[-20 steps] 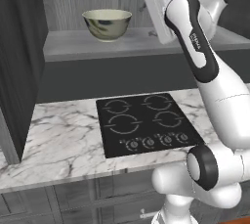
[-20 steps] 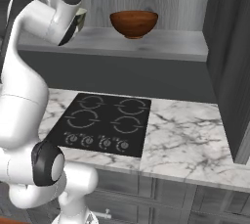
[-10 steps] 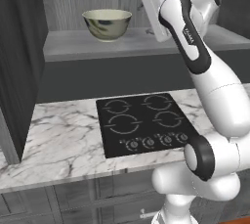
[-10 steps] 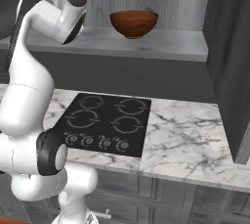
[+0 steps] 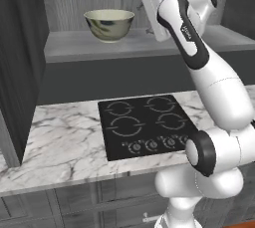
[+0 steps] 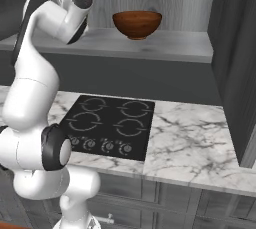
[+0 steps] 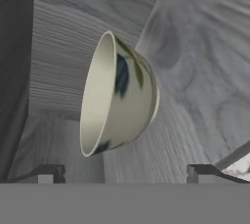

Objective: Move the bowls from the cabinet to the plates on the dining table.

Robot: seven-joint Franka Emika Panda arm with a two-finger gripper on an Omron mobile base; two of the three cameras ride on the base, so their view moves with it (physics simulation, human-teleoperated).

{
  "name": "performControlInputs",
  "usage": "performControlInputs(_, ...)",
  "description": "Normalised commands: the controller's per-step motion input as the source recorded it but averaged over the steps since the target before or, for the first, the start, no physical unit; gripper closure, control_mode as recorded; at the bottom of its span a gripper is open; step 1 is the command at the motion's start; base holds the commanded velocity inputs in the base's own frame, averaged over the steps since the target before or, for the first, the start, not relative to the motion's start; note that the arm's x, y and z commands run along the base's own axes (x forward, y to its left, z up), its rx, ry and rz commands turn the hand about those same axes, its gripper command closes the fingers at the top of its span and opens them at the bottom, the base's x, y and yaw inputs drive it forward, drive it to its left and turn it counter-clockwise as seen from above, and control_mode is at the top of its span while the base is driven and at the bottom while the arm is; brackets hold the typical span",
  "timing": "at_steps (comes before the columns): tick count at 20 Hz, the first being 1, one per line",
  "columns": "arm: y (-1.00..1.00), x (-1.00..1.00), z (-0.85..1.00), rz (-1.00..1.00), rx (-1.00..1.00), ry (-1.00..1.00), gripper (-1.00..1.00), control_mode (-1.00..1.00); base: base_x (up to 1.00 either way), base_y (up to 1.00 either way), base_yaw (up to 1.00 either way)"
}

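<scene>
Dark grey wooden cabinet [image 5: 30,62] stands open so the arm can reach its shelf. On it sits a cream, dark-smudged round bowl [image 5: 109,24], upright, mouth up, with no long side. Nearby, the gripper [image 7: 126,173] faces it, jaws wide, holding nothing.

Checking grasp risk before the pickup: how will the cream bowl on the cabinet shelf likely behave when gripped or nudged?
The cream bowl looks glazed and rigid, so probably slippery and breakable. It narrows toward its base, so a push near the rim might tip it. The open hand faces it tilted; a rim pinch seems likelier than spanning it.
</scene>
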Motion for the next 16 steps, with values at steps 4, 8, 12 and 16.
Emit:
performControlInputs(4,0.01,0.32,0.0,0.0,0.0,0.01,-1.0,-1.0,0.0,0.0,0.0)
performControlInputs(8,0.03,0.32,-0.01,0.0,0.0,0.02,-1.0,-1.0,0.0,0.0,0.0)
performControlInputs(12,0.08,0.18,-0.02,0.0,0.0,0.03,-1.0,-1.0,0.0,0.0,0.0)
performControlInputs(16,0.15,0.13,-0.06,0.0,0.0,0.01,-1.0,-1.0,0.0,0.0,0.0)
